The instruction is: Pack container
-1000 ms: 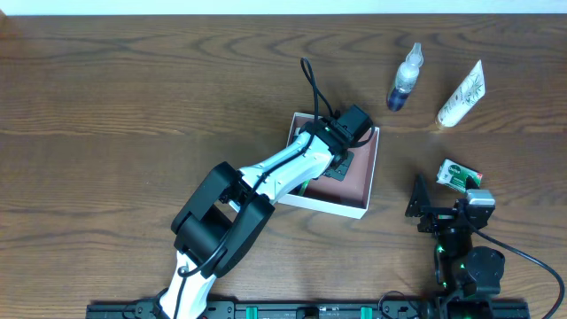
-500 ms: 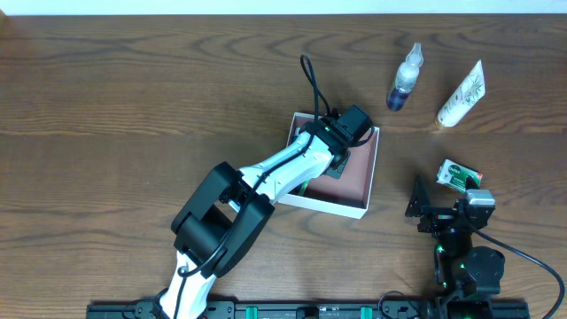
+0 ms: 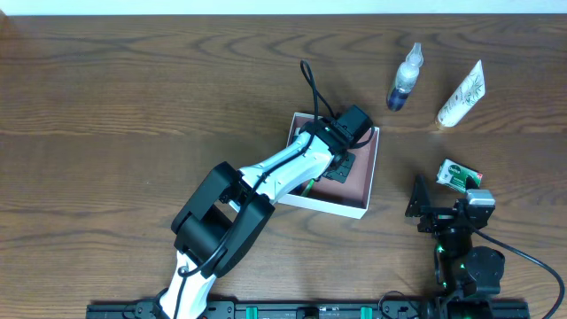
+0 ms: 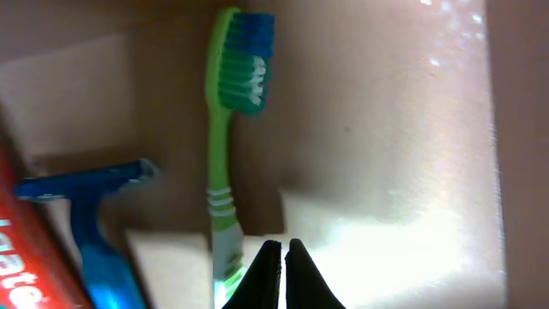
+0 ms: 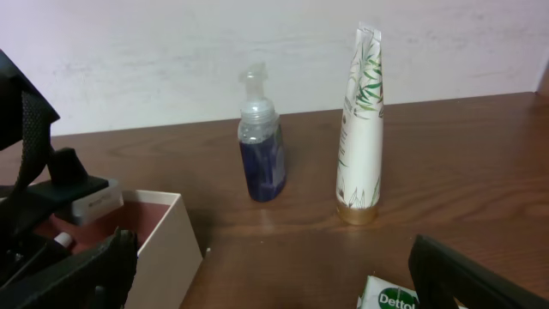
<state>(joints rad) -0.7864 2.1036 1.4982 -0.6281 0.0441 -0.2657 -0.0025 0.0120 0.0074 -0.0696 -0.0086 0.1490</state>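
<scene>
Okay, left gripper (image 4: pixel 281 275), fingers together and empty, sits just beside the green toothbrush (image 4: pixel 221 154) inside the container (image 3: pixel 341 207); a crooked lift could snag it.

Overhead: light even and diffuse, shadows faint, grain sharp across the whole table (image 3: pixel 106 106).

Left wrist: very close and soft-focused. The toothbrush (image 4: pixel 225 129) is blurred. Blown-out glare on the container (image 4: pixel 412 249) floor, near right, with a hard-edged shadow beside it.

Right wrist: even light, bottle (image 5: pixel 262 154) fairly crisp. My right fingers (image 5: pixel 81 275) in the near corners are dark and unfocused.
</scene>
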